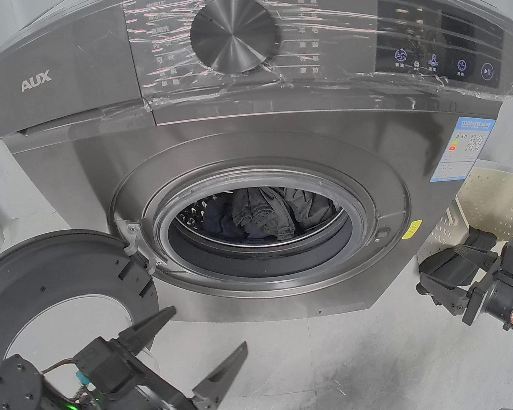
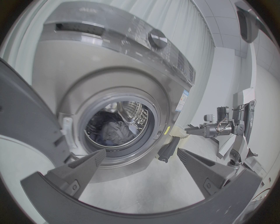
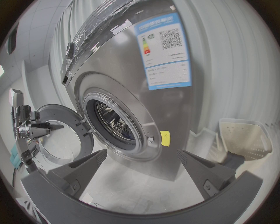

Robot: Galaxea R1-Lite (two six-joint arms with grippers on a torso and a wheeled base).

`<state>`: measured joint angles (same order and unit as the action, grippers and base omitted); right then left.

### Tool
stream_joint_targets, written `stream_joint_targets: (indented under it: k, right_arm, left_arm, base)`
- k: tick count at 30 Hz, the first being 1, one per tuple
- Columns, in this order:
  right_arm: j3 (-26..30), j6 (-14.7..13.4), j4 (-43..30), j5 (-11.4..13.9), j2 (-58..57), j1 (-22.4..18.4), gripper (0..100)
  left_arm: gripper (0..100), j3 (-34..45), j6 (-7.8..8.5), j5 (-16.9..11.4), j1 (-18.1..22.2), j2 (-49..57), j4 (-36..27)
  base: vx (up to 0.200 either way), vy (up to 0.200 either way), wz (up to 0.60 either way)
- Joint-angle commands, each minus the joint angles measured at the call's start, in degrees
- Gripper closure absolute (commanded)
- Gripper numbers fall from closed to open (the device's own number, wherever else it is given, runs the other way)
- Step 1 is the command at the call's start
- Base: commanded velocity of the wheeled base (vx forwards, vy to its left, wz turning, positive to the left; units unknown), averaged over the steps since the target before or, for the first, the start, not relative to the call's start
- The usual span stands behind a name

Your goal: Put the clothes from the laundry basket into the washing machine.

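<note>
Left gripper (image 2: 141, 151) and right gripper (image 3: 141, 151) are held spread; a dark garment (image 3: 234, 159) in the laundry basket (image 3: 248, 138) is picked out from the right wrist.

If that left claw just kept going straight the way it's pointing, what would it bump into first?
Probably the washing machine, at the lower rim of its round opening. Depth is unclear, so the left gripper might instead enter the drum.
</note>
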<state>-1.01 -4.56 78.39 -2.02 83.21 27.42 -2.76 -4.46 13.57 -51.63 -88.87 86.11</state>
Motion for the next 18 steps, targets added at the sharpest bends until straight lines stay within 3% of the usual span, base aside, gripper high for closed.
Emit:
stream_joint_targets:
  k: [1,3,6,7,16,18]
  right_arm:
    - [0.9,0.8,-10.2,-1.1,-14.8,-4.3,0]
    - [0.9,1.5,-18.3,-4.5,-21.3,-4.2,0]
    - [0.9,1.4,-21.8,-5.6,-24.7,-4.4,0]
    - [0.9,1.3,-24.5,-6.2,-27.6,-5.5,0]
    - [0.9,1.5,-40.7,-6.2,-44.7,-14.3,0]
    - [0.8,1.6,-46.5,-6.1,-50.2,-16.2,0]
  left_arm:
    - [0,2.8,1.56,0.3,5.3,16.5,-7.3]
    - [0,2.8,2.26,0.3,5.7,24.6,-16.2]
    - [0,2.8,2.09,0.4,7.3,29.0,-21.0]
    - [0,2.8,1.91,0.0,10.6,32.8,-25.4]
    - [0,2.8,1.74,-0.6,16.2,50.0,-43.8]
    - [0,2.8,1.91,-0.6,17.4,53.3,-47.4]
  base:
    - [-0.2,0.0,0.0]
    - [-0.2,0.0,0.0]
    - [-0.2,0.0,0.0]
    - [-0.2,0.0,0.0]
    - [0.0,0.0,0.0]
    - [0.0,-0.2,0.0]
